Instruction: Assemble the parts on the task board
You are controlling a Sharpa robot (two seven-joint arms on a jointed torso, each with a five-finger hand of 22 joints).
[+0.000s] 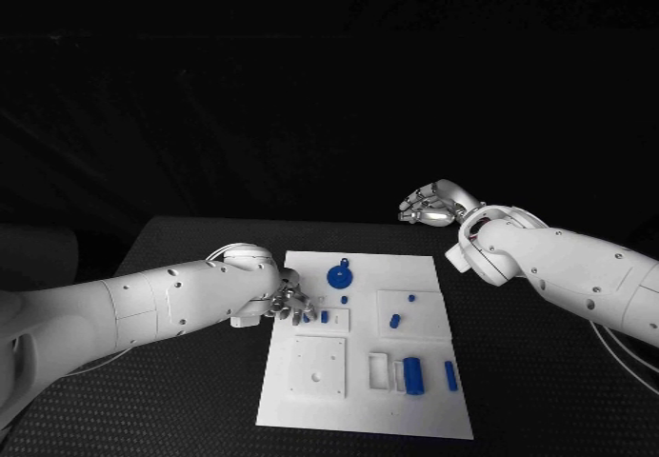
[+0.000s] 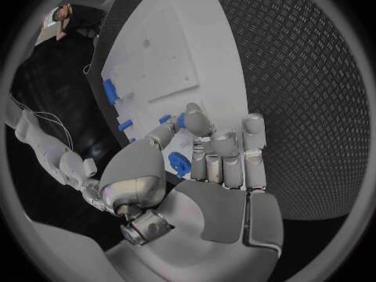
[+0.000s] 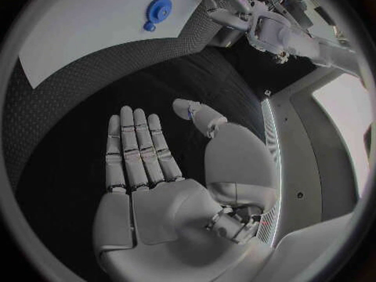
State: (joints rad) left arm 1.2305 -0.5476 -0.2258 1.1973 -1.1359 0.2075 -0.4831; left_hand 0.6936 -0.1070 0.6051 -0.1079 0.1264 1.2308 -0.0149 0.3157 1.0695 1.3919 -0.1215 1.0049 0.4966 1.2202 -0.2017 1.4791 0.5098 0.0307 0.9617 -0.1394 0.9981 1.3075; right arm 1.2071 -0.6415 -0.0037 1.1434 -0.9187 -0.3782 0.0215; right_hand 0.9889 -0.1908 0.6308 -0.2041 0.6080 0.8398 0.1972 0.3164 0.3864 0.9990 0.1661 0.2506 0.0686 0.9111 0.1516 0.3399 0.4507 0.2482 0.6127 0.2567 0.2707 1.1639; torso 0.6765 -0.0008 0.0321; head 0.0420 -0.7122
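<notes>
The white task board lies in the middle of the table. On it are a blue gear, small blue pegs, a thick blue cylinder and a slim blue peg. My left hand hangs over the board's left edge, fingers pointing down beside a small blue peg. In the left wrist view that peg shows between the thumb and a fingertip of the left hand; whether it is pinched is unclear. My right hand is raised beyond the board's far right corner, flat and empty.
The black ribbed table surrounds the board. A raised square plate with holes sits on the board's near left. The gear lies close behind my left fingers. The right forearm stretches over the table's right side.
</notes>
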